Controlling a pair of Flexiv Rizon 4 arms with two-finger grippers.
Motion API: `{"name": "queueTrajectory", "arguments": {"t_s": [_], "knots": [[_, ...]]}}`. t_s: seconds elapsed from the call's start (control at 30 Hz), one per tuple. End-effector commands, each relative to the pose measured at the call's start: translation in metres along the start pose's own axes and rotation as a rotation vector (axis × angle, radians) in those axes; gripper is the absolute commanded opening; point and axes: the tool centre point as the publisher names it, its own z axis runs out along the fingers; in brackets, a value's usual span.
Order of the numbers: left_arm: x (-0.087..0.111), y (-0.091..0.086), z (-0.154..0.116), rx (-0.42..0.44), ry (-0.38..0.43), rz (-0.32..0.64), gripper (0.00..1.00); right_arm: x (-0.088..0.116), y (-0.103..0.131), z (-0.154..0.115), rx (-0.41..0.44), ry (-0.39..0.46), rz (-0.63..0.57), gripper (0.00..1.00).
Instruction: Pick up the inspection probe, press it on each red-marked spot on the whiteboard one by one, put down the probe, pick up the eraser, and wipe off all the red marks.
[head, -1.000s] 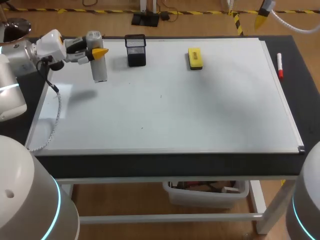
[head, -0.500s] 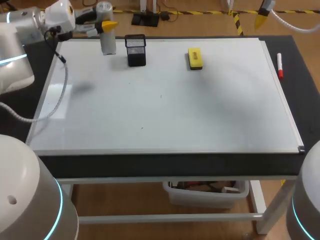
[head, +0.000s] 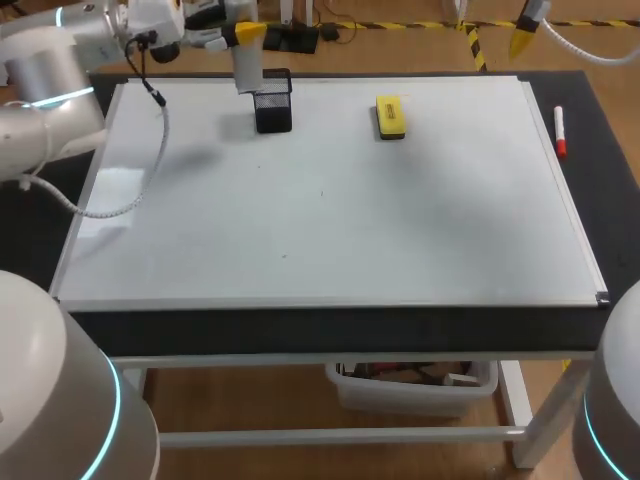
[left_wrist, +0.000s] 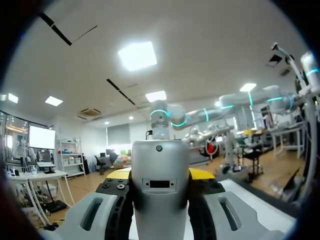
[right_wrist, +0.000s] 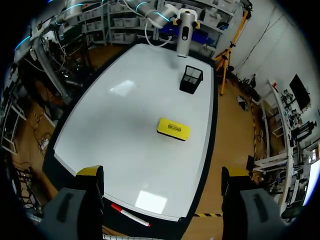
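left gripper (left_wrist: 160, 174): clamped on the inspection probe (left_wrist: 160, 192), one yellow tip on each side of it, so the fingers sit fairly narrow

probe look: plain grey cylinder, rounded at the end, with a small dark slot and a tiny hole on its face; it hangs roughly upright

probe spot: up in the air at the far edge of the whiteboard (head: 400, 230), right by the black mesh pen holder (head: 272, 100). Head view puts its lower end at the holder's rim, right wrist view shows a gap, so I honestly can't tell if it's over the cup or just behind it

right gripper (right_wrist: 162, 172): fingers spread wide with nothing between them, parked high beyond the far right corner

eraser (head: 390, 116): yellow block lying flat on the board near the far edge, well apart from the holder

marker (head: 560, 131): red cap, lying on the black table (head: 600, 190) just off the board's right frame

board: white, a couple of tiny dark specks near the middle; the left arm's cable (head: 150, 150) loops over its left side

change: a second ago the probe was out over the board's left part, further from the holder; the left arm has since carried it back and across to the holder. Eraser, marker and holder haven't budged
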Motion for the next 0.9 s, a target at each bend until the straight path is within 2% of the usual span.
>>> {"name": "queueTrajectory", "arguments": {"t_s": [0.03,0.43,0.9], "knots": [[-0.019,0.009,0.011,0.017,0.136,-0.009,0.00,-0.002,-0.001,-0.002,0.001,0.009,-0.001,1.00],[-0.038,0.032,0.036,0.018,0.181,-0.037,0.00,-0.002,-0.001,-0.002,0.001,0.009,-0.001,1.00],[-0.049,0.048,0.037,0.012,0.202,-0.044,0.00,-0.002,-0.001,-0.002,0.001,0.009,-0.001,1.00]]}}
